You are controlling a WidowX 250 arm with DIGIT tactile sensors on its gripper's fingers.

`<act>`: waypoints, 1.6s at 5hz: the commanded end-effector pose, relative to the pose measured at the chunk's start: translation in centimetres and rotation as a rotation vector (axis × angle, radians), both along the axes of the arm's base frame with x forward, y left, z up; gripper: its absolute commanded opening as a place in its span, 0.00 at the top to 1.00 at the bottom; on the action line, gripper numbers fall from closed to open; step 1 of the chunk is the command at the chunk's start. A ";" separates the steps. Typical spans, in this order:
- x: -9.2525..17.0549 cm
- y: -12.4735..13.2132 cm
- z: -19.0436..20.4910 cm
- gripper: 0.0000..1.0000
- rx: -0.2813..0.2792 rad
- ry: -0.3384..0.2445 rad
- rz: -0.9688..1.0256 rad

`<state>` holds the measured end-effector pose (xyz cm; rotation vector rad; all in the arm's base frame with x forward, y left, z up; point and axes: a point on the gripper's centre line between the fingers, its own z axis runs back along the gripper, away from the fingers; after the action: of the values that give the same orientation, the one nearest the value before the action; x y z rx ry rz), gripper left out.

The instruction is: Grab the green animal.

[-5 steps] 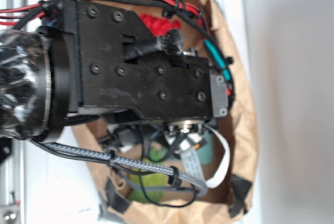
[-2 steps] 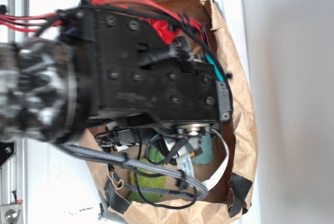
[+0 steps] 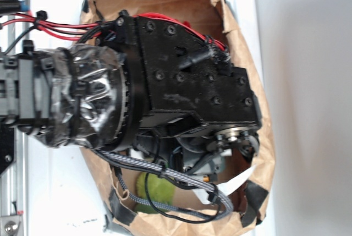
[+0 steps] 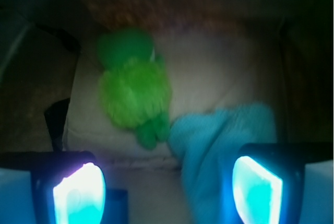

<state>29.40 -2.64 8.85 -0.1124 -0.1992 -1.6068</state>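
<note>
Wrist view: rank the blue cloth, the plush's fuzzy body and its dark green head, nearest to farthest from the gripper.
From the gripper:
1. Blue cloth, right side, reaching the right finger.
2. Fuzzy body of the green animal, left of centre.
3. Dark green head, farthest back.
</note>
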 end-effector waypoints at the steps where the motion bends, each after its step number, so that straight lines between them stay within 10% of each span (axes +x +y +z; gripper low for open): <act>1: 0.0 0.0 2.2 0.00 -0.018 -0.087 -0.140; 4: -2.1 -0.1 -1.1 0.00 -0.028 0.069 -0.314; 8: -2.7 -2.4 -2.5 0.00 -0.190 0.007 -0.384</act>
<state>26.14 -5.48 4.37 -0.4062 -0.2833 -1.9188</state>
